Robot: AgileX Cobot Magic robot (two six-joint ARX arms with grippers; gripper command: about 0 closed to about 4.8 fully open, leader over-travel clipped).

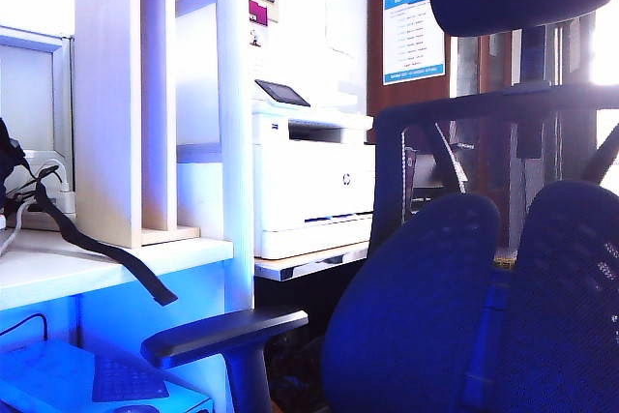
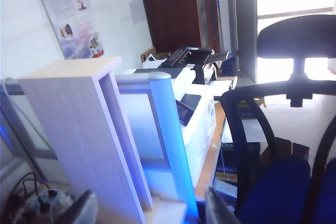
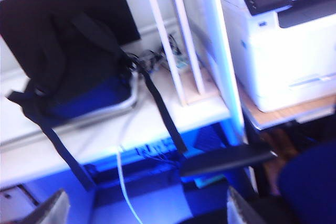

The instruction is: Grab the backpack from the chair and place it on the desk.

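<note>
Office walls with posters close the background, and a white printer (image 1: 314, 186) sits on its own table mid-frame in the exterior view, just right of a tall light-wood shelf unit (image 1: 126, 94) that stands on the desk (image 1: 106, 268) at the left. At the far left edge of that view only a sliver of the backpack (image 3: 73, 61) shows, with one strap (image 1: 106, 249) trailing over the desk edge and hanging down. From the right wrist view the backpack lies on the desk, its dark bulk leaning against a black panel behind it, two straps drooping past the front edge. The chair (image 1: 464, 297) fills the lower right of the exterior view, headrest at the upper right, grey armrest (image 1: 222, 331) low in the middle, nothing resting on it. Neither arm shows in the exterior view. The left gripper (image 2: 147, 211) appears only as two finger tips at the lower edge of its wrist view, set apart and empty, above the shelf unit. The right gripper (image 3: 144, 208) likewise shows two tips spread wide at the lower edge, holding nothing, well clear of the backpack
</note>
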